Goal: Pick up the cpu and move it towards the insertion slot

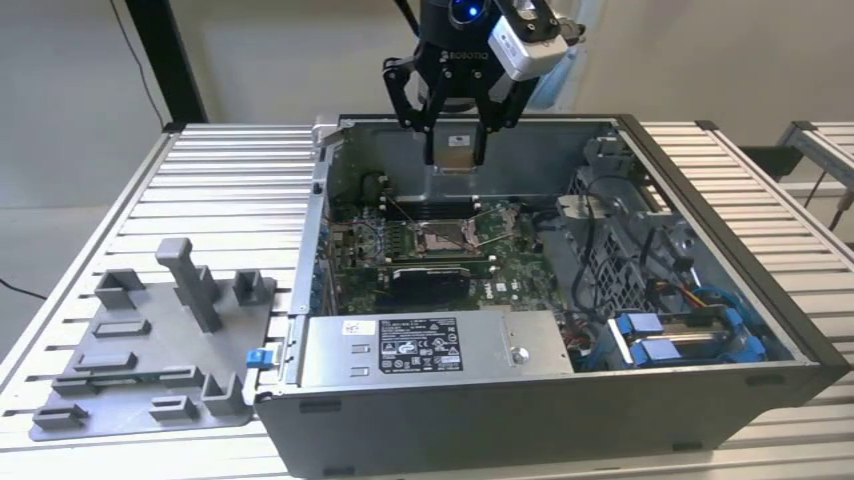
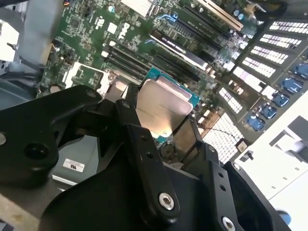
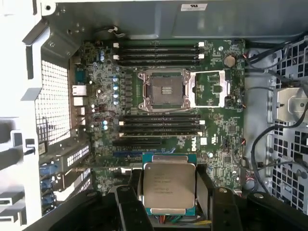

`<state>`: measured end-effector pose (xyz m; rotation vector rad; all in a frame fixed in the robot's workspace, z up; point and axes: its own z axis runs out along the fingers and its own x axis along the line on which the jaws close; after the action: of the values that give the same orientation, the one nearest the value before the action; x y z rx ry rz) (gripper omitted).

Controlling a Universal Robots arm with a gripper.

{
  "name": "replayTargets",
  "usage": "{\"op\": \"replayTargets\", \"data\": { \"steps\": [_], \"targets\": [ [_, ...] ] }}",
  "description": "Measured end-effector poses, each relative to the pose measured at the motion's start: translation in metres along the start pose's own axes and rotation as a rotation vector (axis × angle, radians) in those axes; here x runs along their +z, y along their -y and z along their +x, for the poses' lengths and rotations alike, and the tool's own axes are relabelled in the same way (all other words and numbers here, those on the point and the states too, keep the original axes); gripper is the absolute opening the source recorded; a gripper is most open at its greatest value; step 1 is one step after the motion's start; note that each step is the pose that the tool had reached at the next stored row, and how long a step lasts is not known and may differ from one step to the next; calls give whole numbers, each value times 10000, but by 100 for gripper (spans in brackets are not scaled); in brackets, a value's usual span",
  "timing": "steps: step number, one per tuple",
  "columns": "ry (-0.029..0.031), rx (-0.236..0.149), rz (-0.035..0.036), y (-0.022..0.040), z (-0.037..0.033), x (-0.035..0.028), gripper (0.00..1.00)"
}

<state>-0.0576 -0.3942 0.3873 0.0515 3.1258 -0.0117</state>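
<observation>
Black two-finger gripper [image 1: 454,157]: fingers [image 3: 129,204] pinching small flat square cpu, silvery top face [image 3: 169,187], by opposite edges. Cpu held in air over green motherboard [image 3: 211,139], well apart from square metal-framed insertion slot [image 3: 163,90]. Hinged metal frame [image 3: 211,89] lying open just beside slot. Open grey computer case [image 1: 534,420] on slatted metal table [image 1: 214,200]. Grey plastic fixture plate [image 1: 147,340] at exterior view's left.

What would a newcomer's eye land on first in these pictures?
The gripper, poised above the open computer case in the exterior view, is shut on the cpu, whose silvery face shows in both wrist views. Next come the insertion slot inside the case and the grey fixture plate on the exterior view's left.
</observation>
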Motion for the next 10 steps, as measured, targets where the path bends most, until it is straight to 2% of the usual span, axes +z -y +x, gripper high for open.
{"op": "replayTargets", "data": {
  "steps": [10],
  "targets": [
    [1,49,1,-221,16,3,0]
  ]
}}
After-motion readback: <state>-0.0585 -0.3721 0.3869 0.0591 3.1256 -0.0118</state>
